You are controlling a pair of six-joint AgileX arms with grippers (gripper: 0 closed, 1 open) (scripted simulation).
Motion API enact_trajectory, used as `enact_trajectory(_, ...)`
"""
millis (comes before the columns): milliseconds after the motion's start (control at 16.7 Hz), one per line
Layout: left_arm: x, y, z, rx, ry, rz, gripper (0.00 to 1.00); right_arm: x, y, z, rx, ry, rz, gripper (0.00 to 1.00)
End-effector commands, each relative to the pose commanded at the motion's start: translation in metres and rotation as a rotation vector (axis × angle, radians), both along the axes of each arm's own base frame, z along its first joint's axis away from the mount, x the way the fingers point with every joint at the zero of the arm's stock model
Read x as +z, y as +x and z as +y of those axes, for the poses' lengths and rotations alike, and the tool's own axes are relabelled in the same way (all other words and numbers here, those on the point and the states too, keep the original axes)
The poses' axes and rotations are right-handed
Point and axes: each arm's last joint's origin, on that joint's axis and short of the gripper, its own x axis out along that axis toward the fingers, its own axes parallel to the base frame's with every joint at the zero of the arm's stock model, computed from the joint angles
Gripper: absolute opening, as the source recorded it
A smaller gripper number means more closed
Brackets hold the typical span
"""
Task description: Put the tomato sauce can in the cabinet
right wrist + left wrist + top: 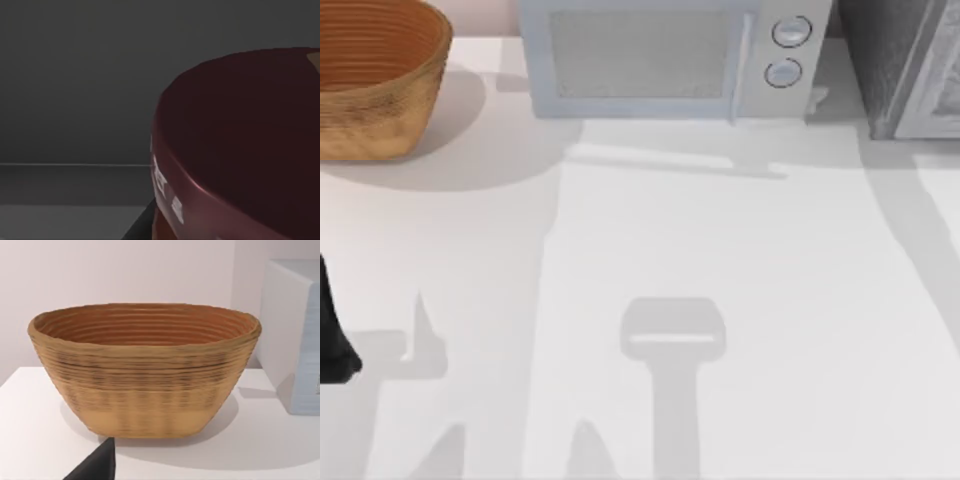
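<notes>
A white surface (pixel 740 300) was seen from above. At its far left a woven basket (pixel 370 80) stood, with a pale microwave (pixel 660 60) bearing two round knobs (pixel 790 32) just to the right of it along the far edge. At the far right corner the dark grey cabinet (pixel 885 65) was placed, with part of its light grey framed door panel (pixel 935 85) visible at the edge of the top view.

A dark part of the left arm (pixel 332 340) was seen at the near left edge of the surface. In the left wrist view the basket (pixel 145 370) was viewed from the side, upright on the surface, with a corner of the microwave (pixel 295 340) beside it. A dark tip of the left tool (pixel 97 465) was seen at the frame edge; whether that tool was spread or pressed together could not be told.

In the right wrist view the tomato sauce can (pixel 240 150) was seen very close, its dark maroon round top and red band lying before dim grey walls. A flat grey floor and a horizontal seam were seen behind the can, consistent with the cabinet's interior. The state of the right tool could not be told from the views.
</notes>
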Motion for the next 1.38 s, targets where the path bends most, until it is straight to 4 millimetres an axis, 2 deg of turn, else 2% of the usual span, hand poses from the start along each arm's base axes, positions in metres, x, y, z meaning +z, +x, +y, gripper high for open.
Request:
enact_trajectory(120, 0.0, 0.0, 0.0, 0.0, 0.0, 0.0, 1.0, 0.002, 0.022, 0.001, -0.002, 0.002, -0.004, 0.0)
enact_trajectory(360, 0.0, 0.0, 0.0, 0.0, 0.0, 0.0, 1.0, -0.01, 0.092, 0.002, -0.008, 0.013, 0.018, 0.0)
enact_trajectory(480, 0.0, 0.0, 0.0, 0.0, 0.0, 0.0, 1.0, -0.019, 0.121, 0.0, -0.006, 0.011, 0.019, 0.0)
enact_trajectory(660, 0.0, 0.0, 0.0, 0.0, 0.0, 0.0, 1.0, -0.023, 0.139, -0.003, -0.006, 0.004, 0.008, 0.0)
enact_trajectory(900, 0.0, 0.0, 0.0, 0.0, 0.0, 0.0, 1.0, -0.023, 0.14, -0.003, -0.006, 0.004, 0.007, 0.0)
enact_trajectory(1380, 0.0, 0.0, 0.0, 0.0, 0.0, 0.0, 1.0, -0.023, 0.14, -0.003, -0.006, 0.004, 0.007, 0.6)
